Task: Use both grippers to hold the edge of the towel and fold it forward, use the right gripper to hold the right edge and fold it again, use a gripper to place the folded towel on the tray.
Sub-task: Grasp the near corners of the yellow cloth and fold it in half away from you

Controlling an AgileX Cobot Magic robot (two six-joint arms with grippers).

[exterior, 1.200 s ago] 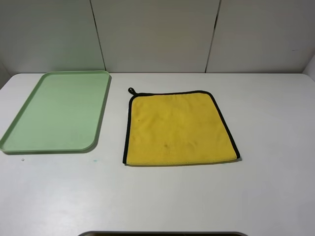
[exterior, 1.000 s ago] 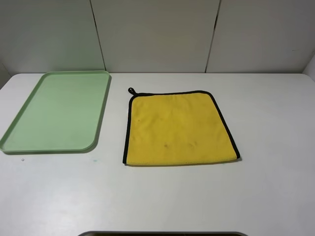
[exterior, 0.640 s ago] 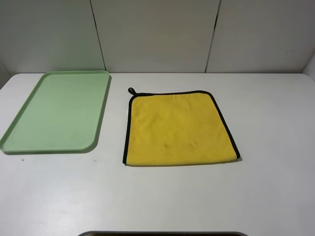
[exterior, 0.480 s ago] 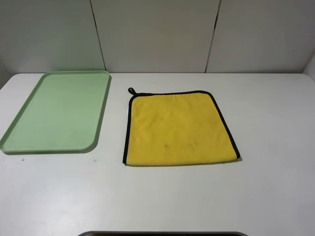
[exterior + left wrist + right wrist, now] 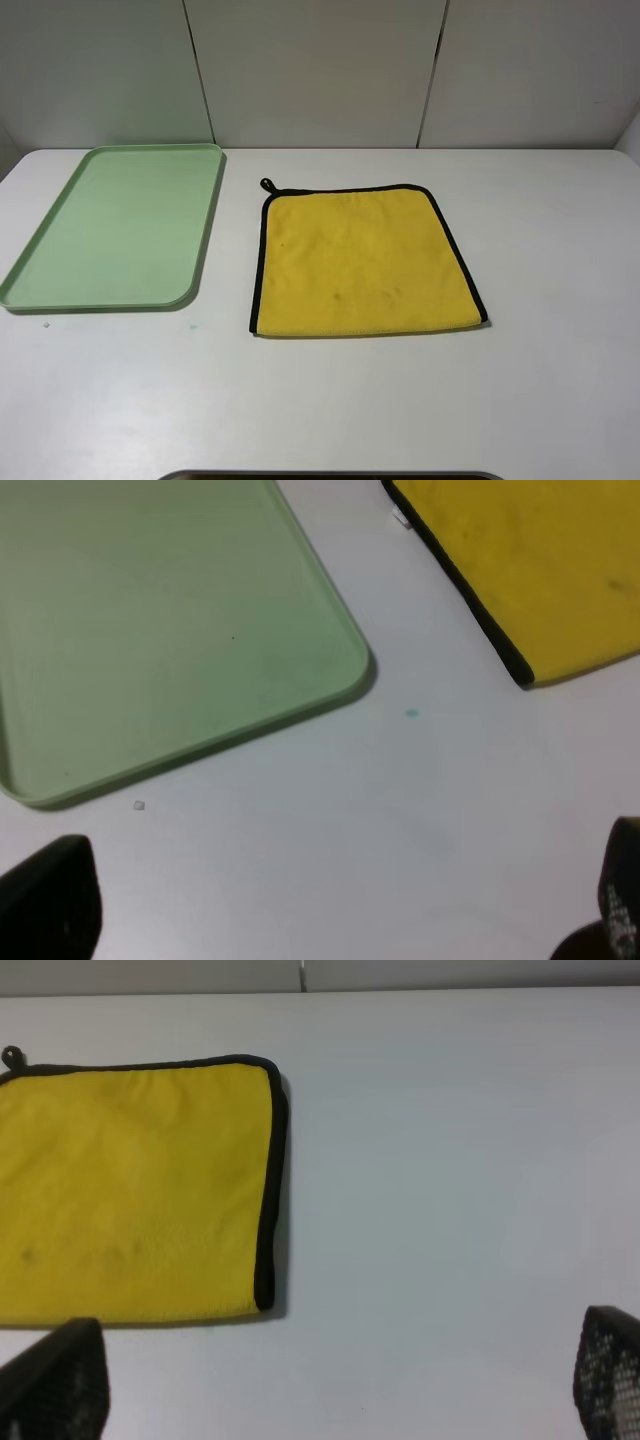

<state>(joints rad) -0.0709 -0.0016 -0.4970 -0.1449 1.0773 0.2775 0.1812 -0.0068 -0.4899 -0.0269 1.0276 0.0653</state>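
The yellow towel (image 5: 362,262) lies flat and unfolded in the middle of the white table, its black edge (image 5: 257,262) rimming it and a small loop (image 5: 267,185) at its far left corner. To its left the pale green tray (image 5: 115,228) holds nothing. Neither arm shows in the exterior high view. In the left wrist view my left gripper (image 5: 330,920) stands open above bare table, near the tray's corner (image 5: 340,675) and the towel's corner (image 5: 520,670). My right gripper (image 5: 330,1390) stands open too, on the near side of the towel's right edge (image 5: 270,1200).
The table (image 5: 540,380) is white, with grey wall panels (image 5: 320,70) behind its far edge. A dark curved rim (image 5: 330,475) shows at the near edge of the exterior high view. A tiny teal speck (image 5: 412,714) and a white crumb (image 5: 138,805) lie near the tray.
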